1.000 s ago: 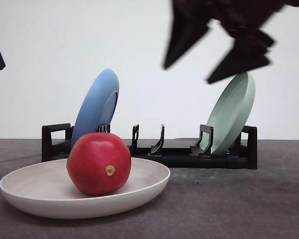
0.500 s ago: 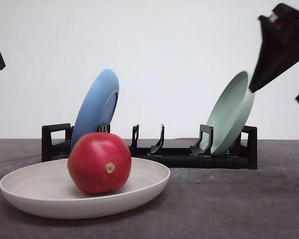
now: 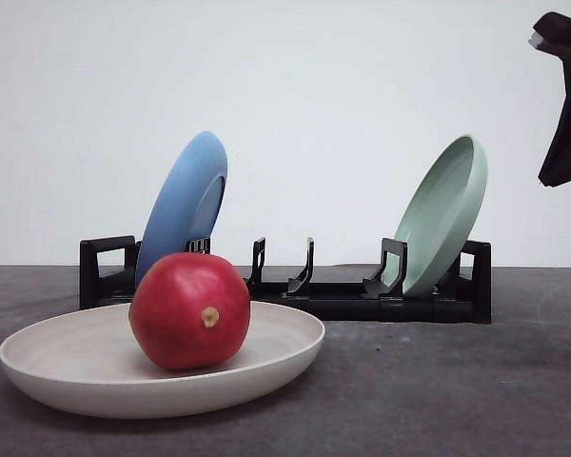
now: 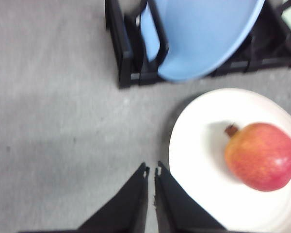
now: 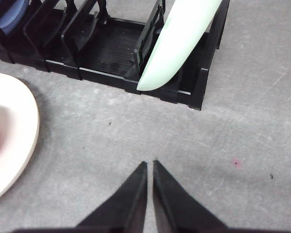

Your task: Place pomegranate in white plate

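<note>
The deep-red pomegranate (image 3: 189, 310) rests inside the white plate (image 3: 67, 357) at the front left of the table, its tan nub facing me. In the left wrist view the pomegranate (image 4: 262, 156) lies on the white plate (image 4: 199, 160), and my left gripper (image 4: 151, 172) is shut with nothing in it, above bare table just beside the plate's rim. My right gripper (image 5: 150, 165) is shut and empty over grey table, well to the right of the plate. A dark piece of the right arm (image 3: 569, 105) hangs at the upper right of the front view.
A black dish rack (image 3: 295, 286) stands behind the plate, holding an upright blue plate (image 3: 186, 205) on the left and a pale green plate (image 3: 444, 217) on the right. Grey table (image 3: 438, 390) stretches to the right of the white plate.
The right arm has swung from above the rack's right side to the upper right edge. The pomegranate has rocked a little in the plate, its nub shifting.
</note>
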`<state>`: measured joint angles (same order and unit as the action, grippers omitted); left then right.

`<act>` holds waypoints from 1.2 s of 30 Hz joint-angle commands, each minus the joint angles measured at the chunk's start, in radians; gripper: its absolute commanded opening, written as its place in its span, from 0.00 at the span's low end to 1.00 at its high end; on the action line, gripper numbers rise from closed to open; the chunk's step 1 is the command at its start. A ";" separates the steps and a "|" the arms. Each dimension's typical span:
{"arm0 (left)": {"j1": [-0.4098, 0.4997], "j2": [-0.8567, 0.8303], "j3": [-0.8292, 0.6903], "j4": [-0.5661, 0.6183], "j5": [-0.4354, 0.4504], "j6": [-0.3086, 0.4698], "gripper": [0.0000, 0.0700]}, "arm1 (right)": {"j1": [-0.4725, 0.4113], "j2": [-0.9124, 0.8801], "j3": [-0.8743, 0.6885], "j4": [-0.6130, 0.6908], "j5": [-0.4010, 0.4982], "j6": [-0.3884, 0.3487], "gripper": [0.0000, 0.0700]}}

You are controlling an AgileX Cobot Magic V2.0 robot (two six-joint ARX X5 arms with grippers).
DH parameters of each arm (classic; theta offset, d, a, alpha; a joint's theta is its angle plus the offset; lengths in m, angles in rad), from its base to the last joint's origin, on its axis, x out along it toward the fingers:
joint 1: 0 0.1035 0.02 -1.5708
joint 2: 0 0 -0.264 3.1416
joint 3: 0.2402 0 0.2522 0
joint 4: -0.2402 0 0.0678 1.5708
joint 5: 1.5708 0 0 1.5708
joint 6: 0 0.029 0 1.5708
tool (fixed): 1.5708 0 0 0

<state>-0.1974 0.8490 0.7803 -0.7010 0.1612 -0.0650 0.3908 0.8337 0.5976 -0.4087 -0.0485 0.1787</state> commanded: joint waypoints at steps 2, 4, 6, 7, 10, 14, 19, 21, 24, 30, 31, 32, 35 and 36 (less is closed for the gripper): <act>-0.001 0.002 0.010 0.018 0.005 -0.002 0.00 | 0.003 0.008 0.004 0.019 0.004 -0.014 0.01; -0.001 0.002 0.010 0.020 0.004 -0.002 0.00 | 0.003 0.008 0.004 0.022 0.004 -0.014 0.01; -0.001 0.002 0.010 0.020 0.004 -0.002 0.00 | 0.003 0.008 0.004 0.022 0.004 -0.014 0.01; -0.001 0.002 0.010 0.020 0.004 -0.002 0.00 | 0.003 0.008 0.004 0.022 0.004 -0.014 0.01; -0.001 0.001 0.010 0.021 0.004 -0.002 0.00 | 0.003 0.008 0.004 0.022 0.004 -0.014 0.01; 0.011 -0.024 0.000 0.029 0.005 -0.002 0.00 | 0.003 0.008 0.004 0.022 0.004 -0.014 0.01; 0.062 -0.137 -0.097 0.131 0.004 0.024 0.00 | 0.003 0.008 0.004 0.022 0.004 -0.014 0.01; 0.098 -0.199 -0.160 0.199 0.003 0.032 0.00 | 0.003 0.008 0.004 0.022 0.004 -0.014 0.01; 0.149 -0.306 -0.271 0.321 -0.012 0.052 0.00 | 0.003 0.008 0.004 0.022 0.004 -0.014 0.01; 0.212 -0.539 -0.481 0.497 -0.055 0.065 0.00 | 0.003 0.008 0.004 0.022 0.004 -0.014 0.01; 0.216 -0.576 -0.509 0.509 -0.062 0.065 0.00 | 0.003 0.008 0.004 0.022 0.004 -0.014 0.01; 0.219 -0.611 -0.534 0.513 -0.064 0.065 0.00 | 0.003 0.008 0.004 0.022 0.004 -0.014 0.01; 0.220 -0.702 -0.598 0.511 -0.064 0.074 0.00 | 0.003 0.008 0.004 0.022 0.004 -0.014 0.01; 0.220 -0.727 -0.617 0.511 -0.067 0.079 0.00 | 0.003 0.008 0.004 0.022 0.004 -0.014 0.01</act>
<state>0.0216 0.1339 0.1730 -0.1996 0.0992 -0.0074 0.3908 0.8337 0.5976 -0.3988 -0.0483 0.1783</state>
